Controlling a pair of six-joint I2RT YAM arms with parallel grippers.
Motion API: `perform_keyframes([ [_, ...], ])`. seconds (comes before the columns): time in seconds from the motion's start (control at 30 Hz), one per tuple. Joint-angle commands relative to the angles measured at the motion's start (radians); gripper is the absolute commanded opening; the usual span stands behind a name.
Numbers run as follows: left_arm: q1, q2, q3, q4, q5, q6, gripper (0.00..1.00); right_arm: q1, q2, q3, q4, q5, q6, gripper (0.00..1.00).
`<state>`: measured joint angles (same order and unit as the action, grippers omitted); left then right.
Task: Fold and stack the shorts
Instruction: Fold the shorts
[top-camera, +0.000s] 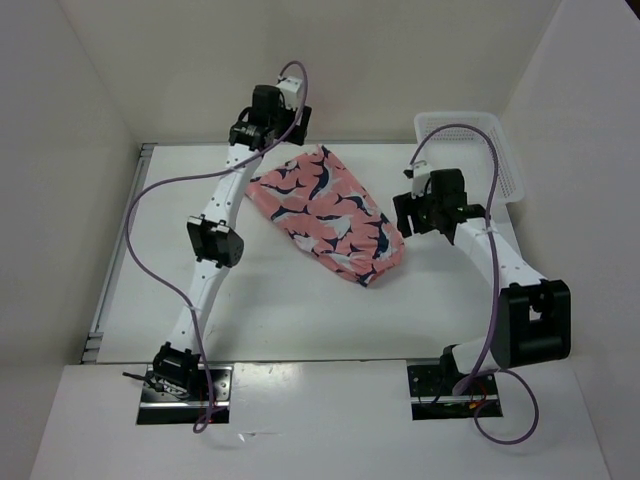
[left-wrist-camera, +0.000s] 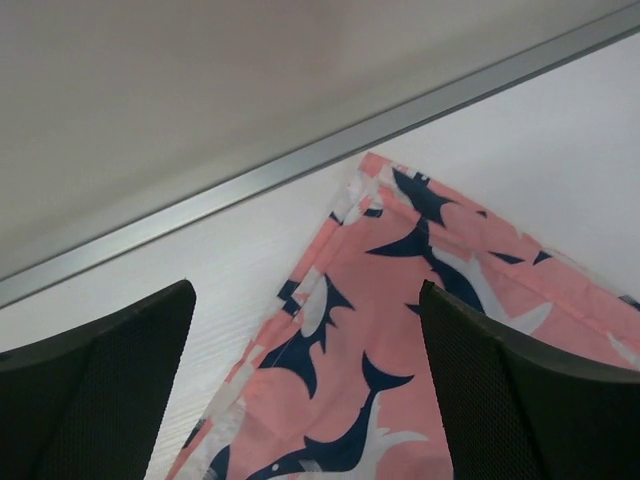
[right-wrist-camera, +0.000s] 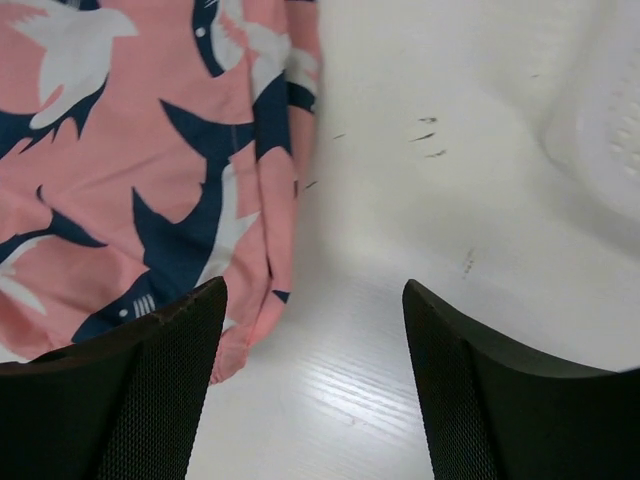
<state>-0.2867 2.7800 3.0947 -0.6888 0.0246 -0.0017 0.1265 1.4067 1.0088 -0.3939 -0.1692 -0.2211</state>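
Note:
The salmon-pink shorts (top-camera: 325, 215) with navy-and-white shark shapes lie folded flat in the middle of the white table, running diagonally from far left to near right. My left gripper (top-camera: 262, 135) is open and empty above their far-left corner. In the left wrist view the shorts (left-wrist-camera: 400, 330) lie between and below the fingers (left-wrist-camera: 95, 390) of the gripper (left-wrist-camera: 305, 380). My right gripper (top-camera: 415, 215) is open and empty just right of the shorts' near-right end. In the right wrist view the gripper (right-wrist-camera: 315, 340) is over bare table, and the shorts' edge (right-wrist-camera: 140, 170) is at its left.
A white mesh basket (top-camera: 480, 150) stands at the far right corner and shows blurred in the right wrist view (right-wrist-camera: 600, 130). A metal rail (left-wrist-camera: 300, 165) runs along the table's far edge against the wall. White walls enclose the table on three sides.

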Motion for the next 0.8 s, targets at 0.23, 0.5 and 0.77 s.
perform_keyframes([
  [0.23, 0.222, -0.085, -0.059, -0.362, 0.185, 0.002, 1.00, 0.294, -0.035, 0.073, 0.040, 0.123, -0.136, 0.74],
  [0.5, 0.252, 0.038, -0.010, -0.394, 0.298, 0.002, 1.00, 0.372, 0.098, 0.053, 0.102, 0.114, -0.138, 0.52],
  [0.77, 0.251, 0.095, -0.042, -0.432, 0.311, 0.002, 1.00, 0.372, 0.120, 0.010, 0.115, 0.103, -0.107, 0.50],
])
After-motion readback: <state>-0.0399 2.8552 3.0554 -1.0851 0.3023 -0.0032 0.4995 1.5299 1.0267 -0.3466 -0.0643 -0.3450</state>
